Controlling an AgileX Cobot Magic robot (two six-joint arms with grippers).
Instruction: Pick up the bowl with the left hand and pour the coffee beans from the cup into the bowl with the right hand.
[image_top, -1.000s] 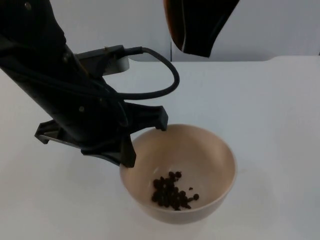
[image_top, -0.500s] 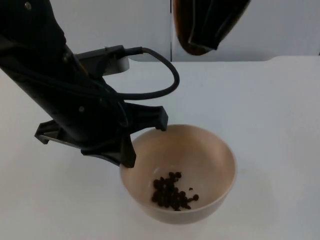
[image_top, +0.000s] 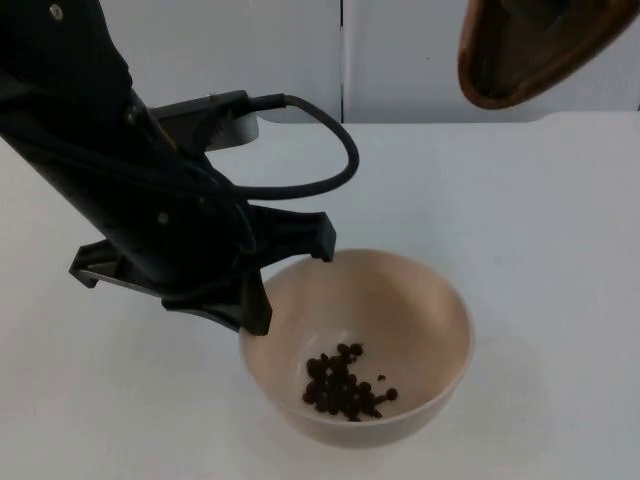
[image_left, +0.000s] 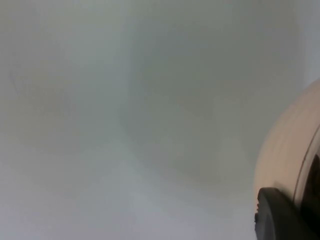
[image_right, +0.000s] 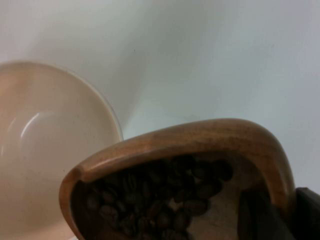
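1. The left gripper (image_top: 292, 262) has its fingers closed over the rim of the cream bowl (image_top: 420, 310), one finger inside and one outside. In the left wrist view a black fingertip (image_left: 280, 212) lies against the outer wall of the bowl (image_left: 285, 150). I think the grip is at the near-left edge so that the wide mouth stays free for pouring.

2. The bowl sits level, with its opening upward. I cannot tell whether it is lifted or resting on the white table (image_top: 540, 200). A small heap of coffee beans (image_top: 345, 383) lies at its bottom, so a part of the pour is already in.

3. The right gripper (image_right: 285, 215) holds the wooden cup (image_right: 200, 145) by its rim. A dark finger is inside the cup and the jaws look closed on the wall, though the outer finger is hard to make out.

4. The cup is tilted, its mouth turned toward the camera, and many coffee beans (image_right: 165, 195) are inside it. No beans are falling.

5. In the top view the wooden cup (image_top: 530, 50) is high and to the right of the bowl, well apart from it, in front of the grey partition wall (image_top: 250, 50). From there beans would miss the bowl, so my judgement is that the cup must come back over the bowl to empty the rest.
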